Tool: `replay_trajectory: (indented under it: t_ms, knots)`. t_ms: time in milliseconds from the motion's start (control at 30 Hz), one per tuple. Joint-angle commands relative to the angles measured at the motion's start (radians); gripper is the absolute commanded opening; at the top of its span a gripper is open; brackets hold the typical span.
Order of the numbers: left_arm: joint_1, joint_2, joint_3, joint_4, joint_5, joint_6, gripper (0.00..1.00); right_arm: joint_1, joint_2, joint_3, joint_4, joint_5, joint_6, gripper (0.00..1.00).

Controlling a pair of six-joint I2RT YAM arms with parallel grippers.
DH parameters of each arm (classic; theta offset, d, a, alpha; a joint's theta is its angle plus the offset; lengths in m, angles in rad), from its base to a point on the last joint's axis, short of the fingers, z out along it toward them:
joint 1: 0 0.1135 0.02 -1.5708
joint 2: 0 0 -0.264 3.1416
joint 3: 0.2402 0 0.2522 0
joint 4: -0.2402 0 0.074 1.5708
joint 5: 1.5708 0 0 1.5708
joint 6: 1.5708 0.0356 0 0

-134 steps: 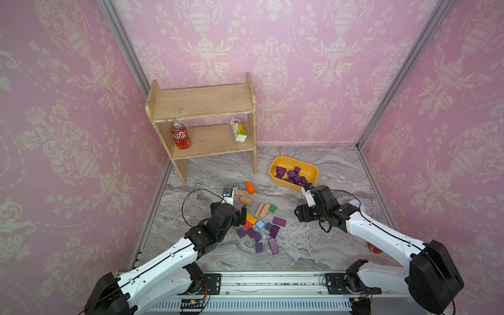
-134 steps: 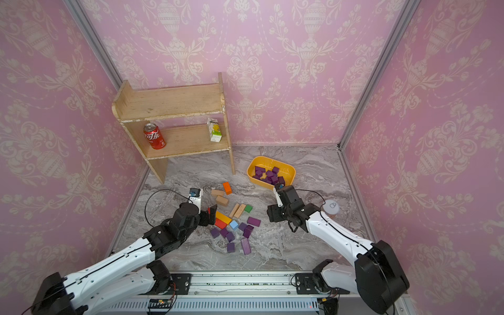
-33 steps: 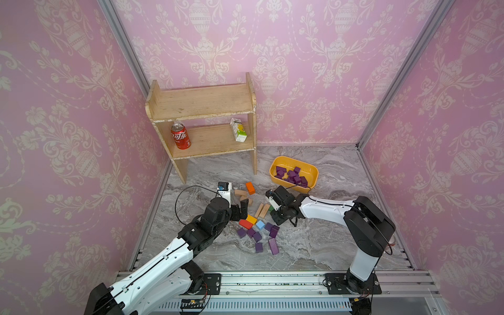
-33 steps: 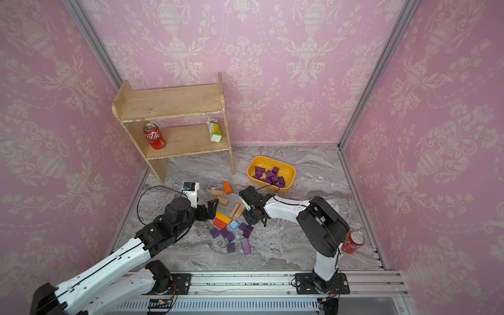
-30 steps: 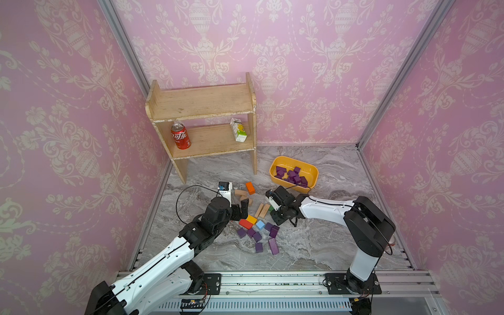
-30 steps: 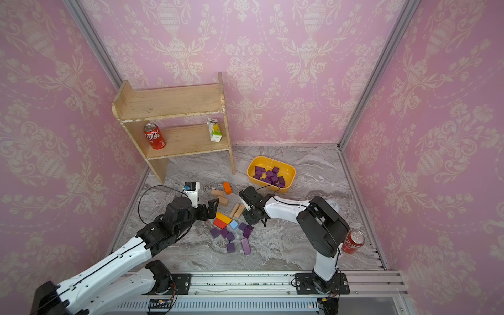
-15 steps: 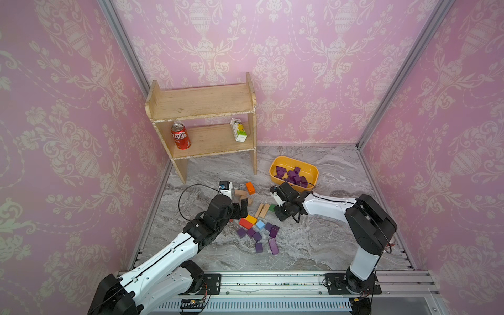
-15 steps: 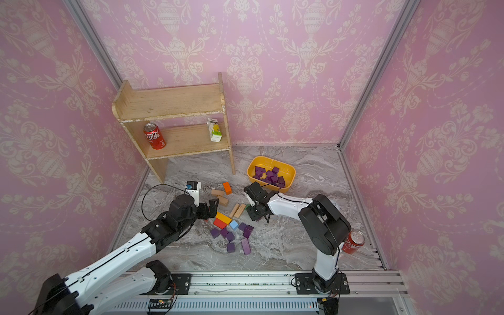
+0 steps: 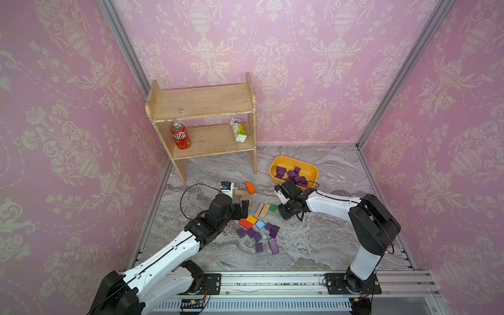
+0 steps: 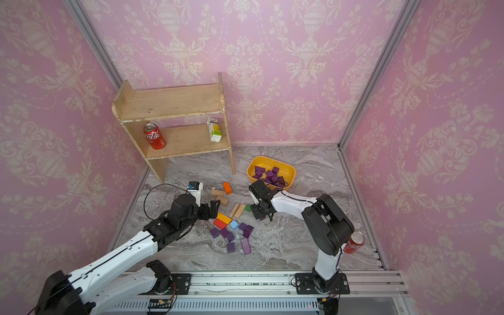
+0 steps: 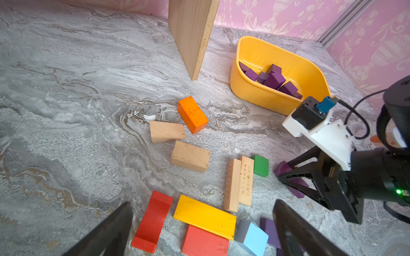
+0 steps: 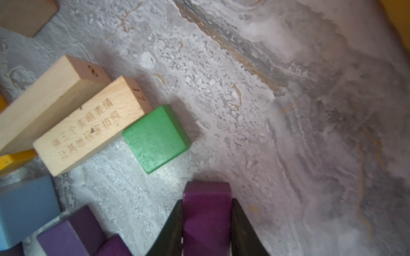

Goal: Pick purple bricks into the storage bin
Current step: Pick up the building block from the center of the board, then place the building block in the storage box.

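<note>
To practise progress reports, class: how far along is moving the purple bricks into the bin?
Done: roughly ten purple bricks lie in the bin. In hand: the right gripper is shut on one brick. The left gripper is open and empty above the yellow block. Left: about seven loose bricks on the floor.

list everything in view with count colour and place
storage bin: one, yellow-orange, beside shelf
purple bricks: several in bin, about seven loose, one gripped
tan blocks: four, mid-floor
orange block: one, mid-floor
green block: one, against tan bar
yellow block: one, mid-floor
red blocks: two, mid-floor
light blue block: one, mid-floor
shelf: one, wooden, back wall
cans: two, red, shelf and floor by right arm
carton: one, white-green, lower shelf
left gripper: open, near coloured blocks
right gripper: shut on purple brick
</note>
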Motion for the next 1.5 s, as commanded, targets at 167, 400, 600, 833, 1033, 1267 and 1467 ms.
replay_trajectory:
  t_ms: [167, 400, 600, 833, 1033, 1267, 1467]
  knots:
    - [0.009, 0.015, 0.042, -0.006, 0.029, -0.005, 0.99, -0.065, -0.093, 0.209, -0.117, 0.008, -0.003, 0.27]
    - [0.010, 0.032, 0.070, -0.010, 0.035, 0.002, 0.99, -0.202, -0.011, 0.429, -0.165, 0.005, -0.054, 0.29]
    - [0.009, 0.063, 0.100, -0.010, 0.043, 0.015, 0.99, -0.291, 0.147, 0.623, -0.177, 0.034, -0.062, 0.29]
    - [0.009, 0.162, 0.128, 0.007, 0.043, 0.046, 0.99, -0.371, 0.323, 0.844, -0.227, 0.022, -0.032, 0.44]
    - [0.009, 0.207, 0.158, -0.008, 0.076, 0.028, 0.99, -0.389, 0.258, 0.787, -0.158, -0.024, -0.035, 0.66]
    - [0.009, 0.184, 0.158, -0.057, 0.042, 0.046, 0.99, -0.390, 0.018, 0.548, -0.042, -0.030, 0.001, 0.67]
    - [0.007, 0.145, 0.148, -0.107, 0.015, 0.042, 0.99, -0.382, -0.205, 0.252, 0.061, -0.105, 0.085, 0.67]
